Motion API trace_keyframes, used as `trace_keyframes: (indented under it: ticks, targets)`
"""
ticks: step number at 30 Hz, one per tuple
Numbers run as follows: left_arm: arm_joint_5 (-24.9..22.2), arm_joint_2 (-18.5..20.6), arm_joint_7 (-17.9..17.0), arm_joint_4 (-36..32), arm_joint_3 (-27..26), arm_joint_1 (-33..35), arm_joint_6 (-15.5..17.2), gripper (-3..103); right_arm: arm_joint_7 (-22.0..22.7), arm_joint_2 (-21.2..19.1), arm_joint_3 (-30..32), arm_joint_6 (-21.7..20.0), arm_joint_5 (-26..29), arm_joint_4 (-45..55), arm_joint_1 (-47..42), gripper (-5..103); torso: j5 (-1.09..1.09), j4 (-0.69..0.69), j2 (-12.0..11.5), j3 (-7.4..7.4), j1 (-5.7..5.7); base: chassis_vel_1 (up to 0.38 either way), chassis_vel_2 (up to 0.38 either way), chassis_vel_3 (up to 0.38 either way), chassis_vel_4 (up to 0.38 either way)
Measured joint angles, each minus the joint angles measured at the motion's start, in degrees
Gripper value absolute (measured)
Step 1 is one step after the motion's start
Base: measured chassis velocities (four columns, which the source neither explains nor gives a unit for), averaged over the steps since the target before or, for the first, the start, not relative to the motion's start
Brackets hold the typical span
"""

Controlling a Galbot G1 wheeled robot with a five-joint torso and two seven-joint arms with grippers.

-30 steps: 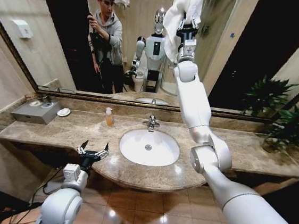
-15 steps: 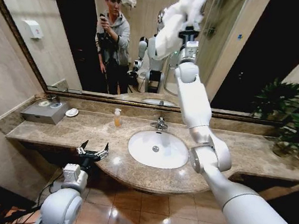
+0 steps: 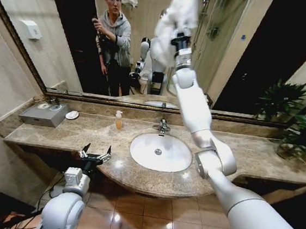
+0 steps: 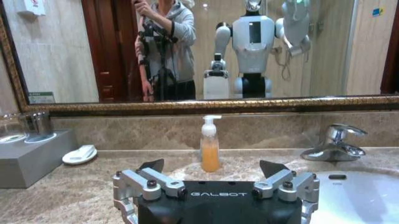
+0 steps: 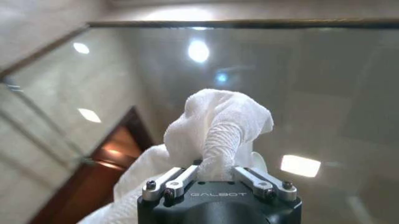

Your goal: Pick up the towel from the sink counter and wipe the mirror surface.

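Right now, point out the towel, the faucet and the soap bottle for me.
towel (image 5: pixel 215 126): right wrist view, on the bunched white cloth above the gripper.
faucet (image 4: pixel 333 142): left wrist view, on the chrome spout body.
soap bottle (image 4: pixel 210 149): left wrist view, on the orange-filled lower body.

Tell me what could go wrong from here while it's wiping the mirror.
The towel is pinched in the right gripper only at a bunched fold, so rubbing the mirror surface might pull it loose. If it drops, it could land in the basin or knock the soap bottle on the sink counter.
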Motion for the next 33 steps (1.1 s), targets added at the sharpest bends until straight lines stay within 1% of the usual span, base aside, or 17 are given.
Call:
trace_keyframes:
  ticks: [3,6,7,9,11,12,14,15,17,20,22,23,24,28,29,32,33]
  targets:
    - [0.0,0.0,0.0,0.0,0.0,0.0,0.0,100,0.5,0.0,-0.3,-0.6,-0.1,-0.3,-0.4,9,0.0,0.0,0.0,0.0,0.0,0.0,0.0,0.0,0.0]
    - [0.0,0.0,0.0,0.0,0.0,0.0,0.0,100,7.2,0.0,2.0,-4.3,-2.3,0.7,-1.2,9,0.01,-0.02,0.0,0.0,0.0,0.0,0.0,0.0,0.0]
    - [0.0,0.0,0.0,0.0,0.0,0.0,0.0,100,7.2,0.0,2.0,-4.3,-2.3,0.7,-1.2,9,0.01,-0.02,0.0,0.0,0.0,0.0,0.0,0.0,0.0]
    - [0.0,0.0,0.0,0.0,0.0,0.0,0.0,100,11.7,-0.1,3.8,-6.6,-3.3,2.6,-1.9,9,0.02,-0.02,0.0,0.0,0.0,0.0,0.0,0.0,0.0]
    - [0.0,0.0,0.0,0.0,0.0,0.0,0.0,100,13.0,-0.4,4.6,-7.2,-3.7,3.5,-2.1,9,0.01,0.02,0.0,0.0,0.0,0.0,0.0,0.0,0.0]
    - [0.0,0.0,0.0,0.0,0.0,0.0,0.0,100,14.5,-1.8,5.8,-7.9,-4.1,4.8,-2.4,9,0.0,0.05,0.0,0.0,0.0,0.0,0.0,0.0,0.0]
    - [0.0,0.0,0.0,0.0,0.0,0.0,0.0,100,15.9,-4.8,7.8,-8.9,-4.2,6.0,-2.6,9,0.02,-0.03,0.0,0.0,0.0,0.0,0.0,0.0,0.0]
    - [0.0,0.0,0.0,0.0,0.0,0.0,0.0,100,15.9,-4.8,7.8,-8.9,-4.2,6.0,-2.6,9,0.02,-0.03,0.0,0.0,0.0,0.0,0.0,0.0,0.0]
    - [0.0,0.0,0.0,0.0,0.0,0.0,0.0,100,16.2,-6.8,9.1,-9.1,-4.1,6.0,-2.6,9,0.05,-0.07,0.0,0.0,0.0,0.0,0.0,0.0,0.0]
    - [0.0,0.0,0.0,0.0,0.0,0.0,0.0,100,15.6,-7.6,8.8,-9.0,-3.5,5.7,-2.7,9,0.04,-0.07,0.0,0.0,0.0,0.0,0.0,0.0,0.0]
    - [0.0,0.0,0.0,0.0,0.0,0.0,0.0,100,13.7,-7.0,7.2,-8.3,-2.2,5.8,-3.1,9,0.02,-0.03,0.0,0.0,0.0,0.0,0.0,0.0,0.0]
    - [0.0,0.0,0.0,0.0,0.0,0.0,0.0,100,11.7,-6.1,6.0,-7.2,-1.4,5.8,-3.4,9,0.01,0.0,0.0,0.0,0.0,0.0,0.0,0.0,0.0]
    - [0.0,0.0,0.0,0.0,0.0,0.0,0.0,100,11.7,-6.1,6.0,-7.2,-1.4,5.8,-3.4,9,0.01,0.0,0.0,0.0,0.0,0.0,0.0,0.0,0.0]
    - [0.0,0.0,0.0,0.0,0.0,0.0,0.0,100,3.3,-2.3,2.0,-0.3,-0.5,2.5,-3.4,9,-0.02,0.06,0.0,0.0,0.0,0.0,0.0,0.0,0.0]
    - [0.0,0.0,0.0,0.0,0.0,0.0,0.0,100,3.3,-2.3,2.0,-0.3,-0.5,2.5,-3.4,9,-0.02,0.06,0.0,0.0,0.0,0.0,0.0,0.0,0.0]
    - [0.0,0.0,0.0,0.0,0.0,0.0,0.0,100,-0.6,-0.2,-1.8,3.4,1.3,1.9,-3.0,9,-0.04,0.04,0.0,0.0,0.0,0.0,0.0,0.0,0.0]
    - [0.0,0.0,0.0,0.0,0.0,0.0,0.0,100,-0.6,-0.2,-1.8,3.4,1.3,1.9,-3.0,9,-0.04,0.04,0.0,0.0,0.0,0.0,0.0,0.0,0.0]
